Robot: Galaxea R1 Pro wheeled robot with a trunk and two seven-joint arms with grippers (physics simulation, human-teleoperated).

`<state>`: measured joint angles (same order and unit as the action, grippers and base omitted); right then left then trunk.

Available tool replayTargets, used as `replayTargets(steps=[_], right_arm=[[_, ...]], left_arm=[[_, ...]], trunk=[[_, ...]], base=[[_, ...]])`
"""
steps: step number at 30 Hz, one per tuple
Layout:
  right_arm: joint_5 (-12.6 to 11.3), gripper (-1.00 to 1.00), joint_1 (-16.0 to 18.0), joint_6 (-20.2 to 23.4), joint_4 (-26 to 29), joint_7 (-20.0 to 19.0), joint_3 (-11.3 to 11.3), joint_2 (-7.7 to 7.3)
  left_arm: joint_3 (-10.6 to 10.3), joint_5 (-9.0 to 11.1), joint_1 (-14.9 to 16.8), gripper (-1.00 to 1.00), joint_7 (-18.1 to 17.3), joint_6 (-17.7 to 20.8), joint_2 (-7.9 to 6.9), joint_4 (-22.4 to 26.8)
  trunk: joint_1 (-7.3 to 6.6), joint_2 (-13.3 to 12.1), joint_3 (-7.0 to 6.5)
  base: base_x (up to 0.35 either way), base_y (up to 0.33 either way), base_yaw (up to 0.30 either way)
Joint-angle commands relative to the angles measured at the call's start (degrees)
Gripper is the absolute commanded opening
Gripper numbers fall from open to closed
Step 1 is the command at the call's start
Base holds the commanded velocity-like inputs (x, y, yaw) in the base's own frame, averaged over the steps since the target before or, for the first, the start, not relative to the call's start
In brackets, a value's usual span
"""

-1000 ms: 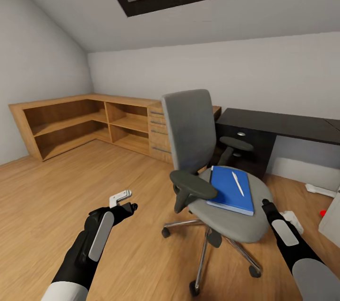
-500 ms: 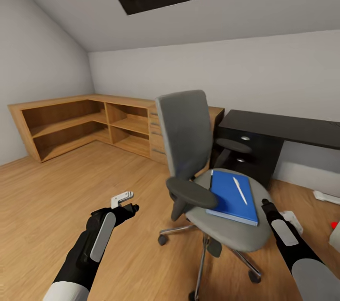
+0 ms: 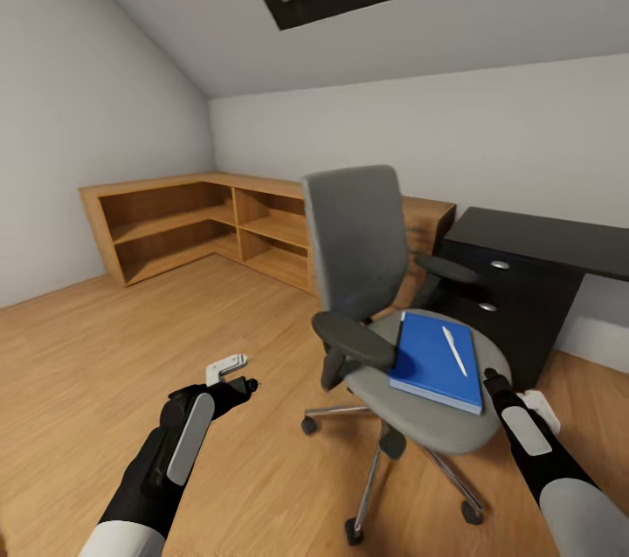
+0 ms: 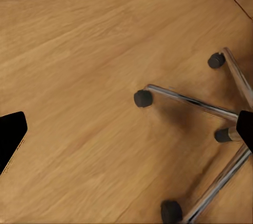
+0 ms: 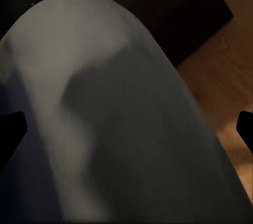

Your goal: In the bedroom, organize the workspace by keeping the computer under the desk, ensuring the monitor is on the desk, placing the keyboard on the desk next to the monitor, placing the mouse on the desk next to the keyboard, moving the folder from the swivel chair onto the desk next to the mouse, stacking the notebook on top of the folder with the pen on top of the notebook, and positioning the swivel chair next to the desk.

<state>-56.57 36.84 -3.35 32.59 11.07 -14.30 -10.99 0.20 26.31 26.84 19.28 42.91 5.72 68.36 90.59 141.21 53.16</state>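
The right gripper (image 3: 489,379) hangs just beside the near right edge of the swivel chair (image 3: 367,260); whether it is open cannot be told. The left gripper (image 3: 234,374) is open and empty. The view has turned since before, so the desk (image 3: 542,236) looks nearer. The blue folder (image 3: 437,361) with the pen (image 3: 453,350) lies on the seat. The wooden floor (image 3: 131,347) on the left gives free room.

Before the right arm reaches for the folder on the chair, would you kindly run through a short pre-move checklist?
1. Folder lies flat on the swivel chair seat: ok.
2. Pen rests on the folder and could roll off: not ok.
3. Desk top showing is bare for placing: ok.
4. Right gripper beside the seat edge, jaw state: cannot tell.
5. Left gripper over the floor, holding nothing: ok.
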Motion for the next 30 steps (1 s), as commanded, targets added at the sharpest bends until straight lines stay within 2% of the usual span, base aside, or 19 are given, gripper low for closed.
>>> replayTargets(steps=[1,14,25,30], right_arm=[[-0.9,1.0,0.0,-0.2,0.1,0.0,0.2,0.01],[-0.9,1.0,0.0,-0.2,0.1,0.0,0.2,-0.06],[-0.9,1.0,0.0,-0.2,0.2,0.0,0.2,-0.08],[-0.9,1.0,0.0,-0.2,0.2,0.0,0.2,-0.08]], left_arm=[[-0.1,0.6,0.1,1.0,0.5,0.1,0.05,0.0],[-4.3,0.5,0.1,1.0,0.6,-0.1,0.07,-1.8],[-4.7,0.5,0.1,1.0,0.6,-0.1,0.08,-1.9],[-4.7,0.6,0.1,1.0,0.6,0.0,0.09,-2.5]], trunk=[[-0.01,0.0,0.05],[-0.01,0.0,0.05],[-0.01,0.0,0.05],[-0.01,0.0,0.05]], base=[[0.0,0.0,0.276],[0.05,-0.029,0.276],[0.225,-0.199,0.273],[0.087,-0.155,0.265]])
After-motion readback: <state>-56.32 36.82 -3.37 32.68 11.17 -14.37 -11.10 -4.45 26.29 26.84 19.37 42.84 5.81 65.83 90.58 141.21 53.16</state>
